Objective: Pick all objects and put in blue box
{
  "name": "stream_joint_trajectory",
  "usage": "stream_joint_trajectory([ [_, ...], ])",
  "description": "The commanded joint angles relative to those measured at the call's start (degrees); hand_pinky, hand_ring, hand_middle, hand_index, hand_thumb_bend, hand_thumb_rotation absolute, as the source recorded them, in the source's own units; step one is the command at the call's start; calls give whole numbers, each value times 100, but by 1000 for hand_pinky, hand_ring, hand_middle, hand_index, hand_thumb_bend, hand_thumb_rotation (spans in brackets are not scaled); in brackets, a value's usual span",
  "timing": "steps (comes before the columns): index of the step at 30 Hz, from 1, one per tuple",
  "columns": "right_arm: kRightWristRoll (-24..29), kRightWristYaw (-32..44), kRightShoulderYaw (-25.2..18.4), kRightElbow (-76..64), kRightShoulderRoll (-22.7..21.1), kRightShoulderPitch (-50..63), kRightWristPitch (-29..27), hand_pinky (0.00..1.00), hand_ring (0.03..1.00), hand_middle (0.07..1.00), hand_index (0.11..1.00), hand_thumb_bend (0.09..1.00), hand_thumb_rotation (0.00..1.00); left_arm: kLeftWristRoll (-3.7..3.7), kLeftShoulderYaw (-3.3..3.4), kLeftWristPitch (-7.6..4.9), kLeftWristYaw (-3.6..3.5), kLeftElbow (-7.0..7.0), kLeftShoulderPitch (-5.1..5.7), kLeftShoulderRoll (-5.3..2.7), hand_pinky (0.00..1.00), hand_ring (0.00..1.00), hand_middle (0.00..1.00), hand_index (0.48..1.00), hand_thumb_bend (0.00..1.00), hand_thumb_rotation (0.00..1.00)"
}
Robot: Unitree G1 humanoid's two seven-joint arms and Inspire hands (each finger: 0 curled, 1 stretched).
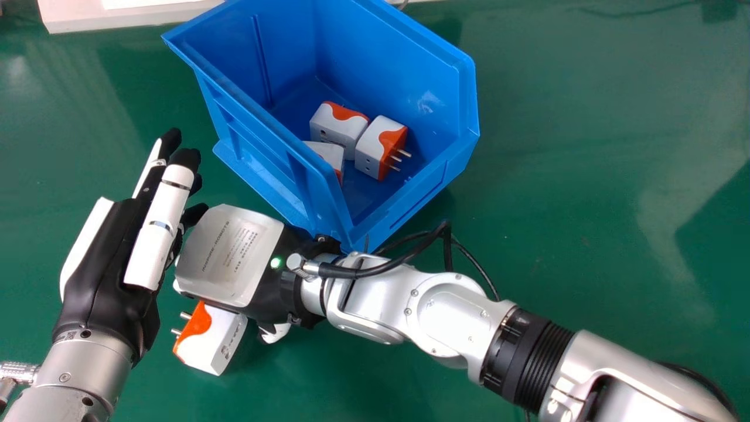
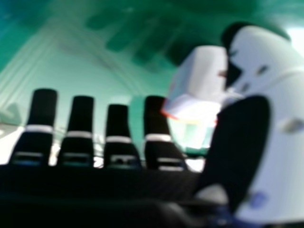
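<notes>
One plug adapter (image 1: 214, 340) sits at the tabletop (image 1: 586, 205), beside the thumb-side edge of the R hand (image 1: 228, 252); three more adapters (image 1: 375, 146) lie in the blue box (image 1: 381, 47). R hand: open, fingers extended, thumb (image 2: 280, 123) set apart from them, adapter btwn thumb & fingers; firm contact N/C (not confirmable). L hand (image 1: 117, 258): open, fingers nearly straight, holding nothing, adjacent to R hand.

Handling (est.): unit prob. light, rigid plastic; won't deform under normal grip. Smooth housing may slip or rotate if pinched off-ctr. Metal pins (image 1: 181, 331) are the weak pt.; they may bend or snag.

Grip pt.: opposing flat sides of white housing, thumb vs. fingers, approx. mid-body. Keep pads clear of pins, which face the L hand. Maintain L/R clearance during closure.

Surface: green tabletop, flat & glossy, w/ reflections; adapter may slide if pushed. Black cable (image 1: 447, 234) loops near the box's near corner; watch for snagging on lift. Room: white panel (image 1: 117, 14) at far L edge, behind box.
</notes>
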Motion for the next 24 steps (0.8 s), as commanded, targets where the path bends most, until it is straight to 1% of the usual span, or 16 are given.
stream_joint_trajectory([
  [1, 44, -13, -15, -107, 108, -7, 33, 704, 800, 846, 757, 426, 250, 33, -29, 24, 46, -240, 3, -6, 928, 974, 978, 1000, 373, 1000],
  [3, 31, -22, 4, -118, 97, -8, 28, 707, 800, 847, 757, 426, 249, 38, -38, 59, 58, -278, 2, -11, 928, 974, 978, 1000, 373, 1000],
  [6, 40, -12, 4, -134, 81, -44, -19, 711, 800, 847, 758, 426, 249, 41, -52, 79, 63, -286, -8, -22, 928, 974, 978, 1000, 373, 1000],
  [10, 238, 103, -83, -28, 143, -58, -103, 710, 802, 847, 757, 425, 248, 53, -71, 102, 83, -301, -23, -37, 928, 974, 978, 1000, 374, 1000],
  [12, 332, 127, -116, 18, 161, -45, -128, 709, 806, 848, 757, 424, 247, 60, -89, 112, 100, -313, -24, -42, 929, 974, 978, 1000, 374, 1000],
  [16, 339, -56, -84, 108, 173, -71, -209, 701, 813, 850, 757, 427, 244, 61, -91, 129, 137, -302, -24, -29, 931, 976, 980, 1000, 377, 1000],
  [18, 309, -201, -65, 201, 201, -77, -217, 689, 812, 849, 755, 434, 239, 83, -111, 130, 159, -286, -17, -31, 934, 980, 984, 1000, 389, 1000],
  [21, 252, -462, -35, 246, 169, -71, -258, 665, 800, 844, 748, 443, 234, 130, -141, 105, 178, -225, -15, -47, 944, 989, 990, 1000, 420, 1000],
  [24, 588, -437, -267, 220, 213, 123, -219, 660, 793, 840, 744, 442, 232, 167, -152, 94, 179, -182, -14, -56, 948, 994, 992, 1000, 438, 1000],
])
